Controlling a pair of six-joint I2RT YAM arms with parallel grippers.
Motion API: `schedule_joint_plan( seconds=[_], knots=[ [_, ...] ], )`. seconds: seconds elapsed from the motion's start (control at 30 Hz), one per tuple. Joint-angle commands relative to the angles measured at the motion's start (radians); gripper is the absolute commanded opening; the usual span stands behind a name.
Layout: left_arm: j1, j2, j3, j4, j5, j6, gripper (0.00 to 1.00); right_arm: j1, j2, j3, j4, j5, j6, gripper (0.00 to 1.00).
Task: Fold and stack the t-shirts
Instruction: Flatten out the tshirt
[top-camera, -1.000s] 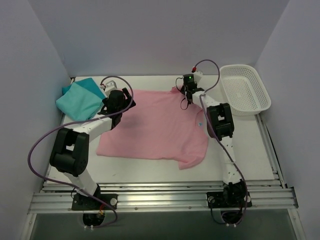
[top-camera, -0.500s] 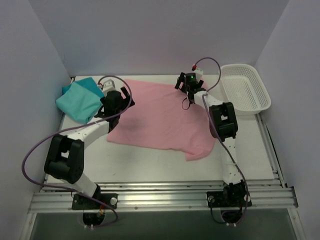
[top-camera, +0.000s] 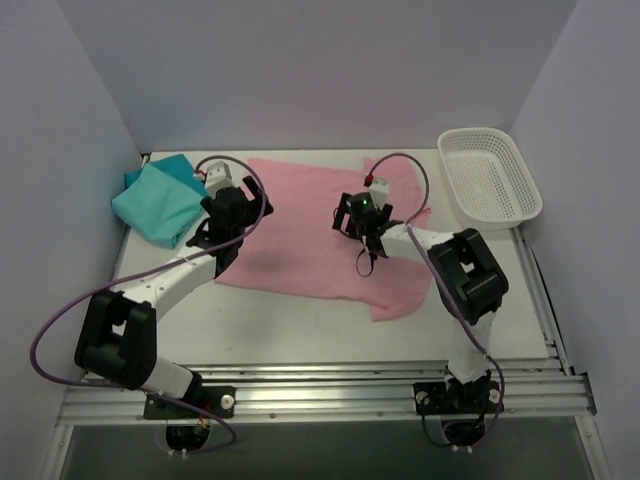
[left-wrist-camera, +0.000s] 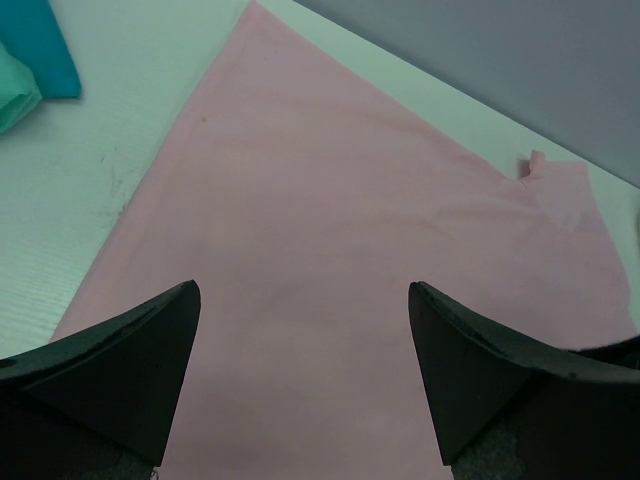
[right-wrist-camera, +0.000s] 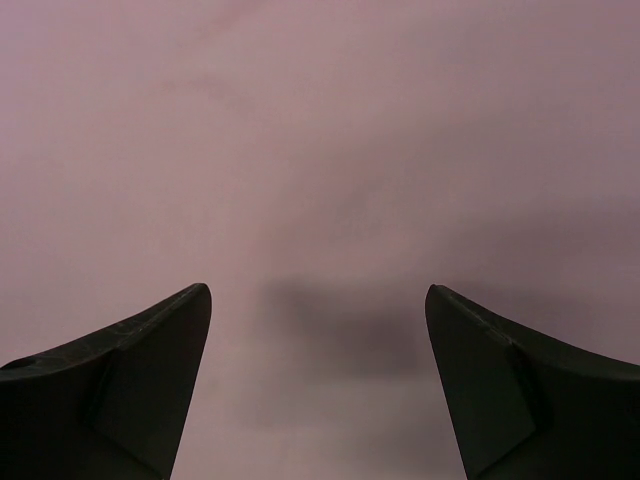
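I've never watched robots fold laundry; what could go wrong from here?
The right jaws hang open over the middle of the light pink cloth t-shirt, away from any edge; pinching there would likely bunch it. The black cable loop dangling below that wrist might drag the cloth. The left arm could nudge the folded teal t-shirt.

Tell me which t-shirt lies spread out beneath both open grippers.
The pink t-shirt, spread flat in the middle; the teal t-shirt sits as a compact bundle at the far left.
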Motion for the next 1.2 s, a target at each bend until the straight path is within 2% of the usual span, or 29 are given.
schedule_joint_plan(
  seconds=[0.0, 0.07, 0.27, 0.37, 0.5, 0.63, 0.8, 1.03, 1.17],
  knots=[
    [-0.019, -0.062, -0.014, -0.062, -0.12, -0.044, 0.94, 0.052, -0.169, -0.088, -0.101, 0.171, 0.07, 0.84],
    [-0.028, -0.075, -0.05, -0.089, -0.176, -0.09, 0.94, 0.109, -0.273, -0.175, -0.136, 0.21, 0.113, 0.84],
    [-0.048, -0.105, -0.15, -0.056, -0.196, -0.152, 0.94, 0.226, -0.573, -0.356, -0.334, 0.288, 0.239, 0.85],
    [-0.056, -0.096, -0.173, -0.036, -0.196, -0.168, 0.94, 0.227, -0.653, -0.39, -0.382, 0.288, 0.251, 0.85],
    [-0.071, -0.081, -0.169, -0.023, -0.202, -0.176, 0.94, 0.215, -0.659, -0.378, -0.457, 0.322, 0.247, 0.86],
    [-0.087, -0.079, -0.155, -0.028, -0.22, -0.168, 0.94, 0.218, -0.665, -0.351, -0.513, 0.289, 0.25, 0.86],
    [-0.087, -0.082, -0.154, -0.031, -0.219, -0.156, 0.94, 0.259, -0.861, -0.462, -0.592, 0.174, 0.31, 0.83],
    [-0.093, -0.069, -0.175, 0.0, -0.202, -0.175, 0.94, 0.442, -1.126, -0.617, -0.793, 0.14, 0.535, 0.82],
    [-0.105, -0.072, -0.193, 0.013, -0.207, -0.197, 0.94, 0.523, -1.193, -0.667, -0.865, 0.138, 0.624, 0.8]
  ],
)
